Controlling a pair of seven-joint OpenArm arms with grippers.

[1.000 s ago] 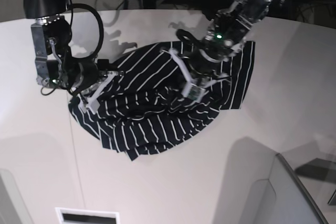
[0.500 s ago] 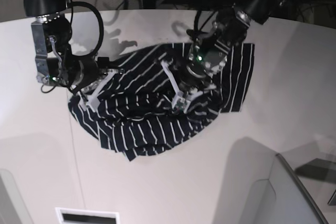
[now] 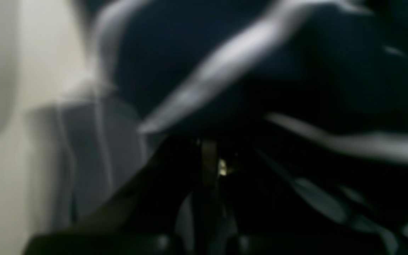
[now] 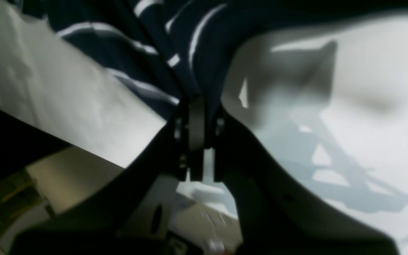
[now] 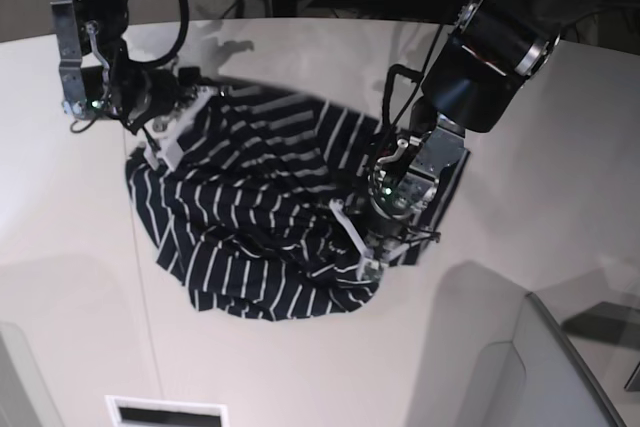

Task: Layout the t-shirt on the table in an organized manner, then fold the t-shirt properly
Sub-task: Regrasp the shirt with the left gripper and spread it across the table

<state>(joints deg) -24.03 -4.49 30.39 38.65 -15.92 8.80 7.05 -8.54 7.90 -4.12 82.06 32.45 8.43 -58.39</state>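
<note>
Diagonally across the table (image 5: 560, 147), the rumpled t-shirt (image 5: 250, 217) spans both pinches: right gripper (image 5: 165, 137) clamped on its far corner, left gripper (image 5: 365, 247) clamped on its near edge, equally close.

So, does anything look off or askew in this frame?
The t-shirt lies crumpled on the table, bunched in folds between the right gripper and the left gripper, both shut on its fabric. Nothing looks torn.
</note>
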